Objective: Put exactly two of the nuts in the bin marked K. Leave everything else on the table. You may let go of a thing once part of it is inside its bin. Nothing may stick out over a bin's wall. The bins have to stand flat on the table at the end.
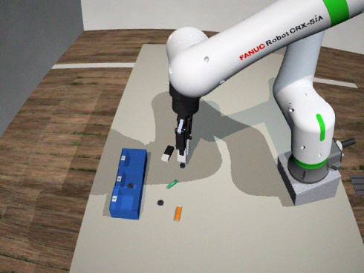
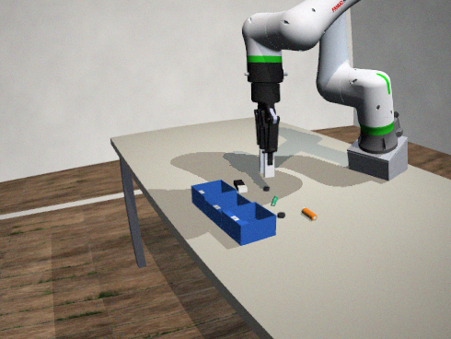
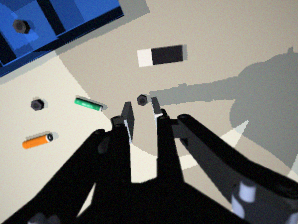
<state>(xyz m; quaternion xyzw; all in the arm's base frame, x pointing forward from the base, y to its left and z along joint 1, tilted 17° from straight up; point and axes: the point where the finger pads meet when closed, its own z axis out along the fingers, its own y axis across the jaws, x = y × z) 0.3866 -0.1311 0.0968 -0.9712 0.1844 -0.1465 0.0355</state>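
Note:
A small black nut [image 1: 182, 166] [image 2: 266, 188] [image 3: 142, 99] lies on the table just below my gripper [image 1: 182, 159] [image 2: 267, 174] [image 3: 142, 107]. The gripper points straight down, a little above the nut. Its fingers stand narrowly apart with nothing between them. A second nut [image 1: 160, 202] [image 2: 282, 215] [image 3: 37, 104] lies on the table right of the blue three-compartment bin [image 1: 125, 214] [image 2: 255, 231] [image 3: 100, 12]. A third nut [image 1: 130, 185] [image 3: 19, 26] lies inside the bin's middle compartment. The white tags on the bin are too small to read.
A black and white block [image 1: 167, 153] [image 2: 240, 185] [image 3: 161, 55] lies just left of the gripper. A green battery [image 1: 171, 183] [image 2: 274, 201] [image 3: 89, 104] and an orange battery [image 1: 178, 214] [image 2: 309, 214] [image 3: 38, 142] lie nearer the front. The robot base [image 1: 308, 182] stands at the right.

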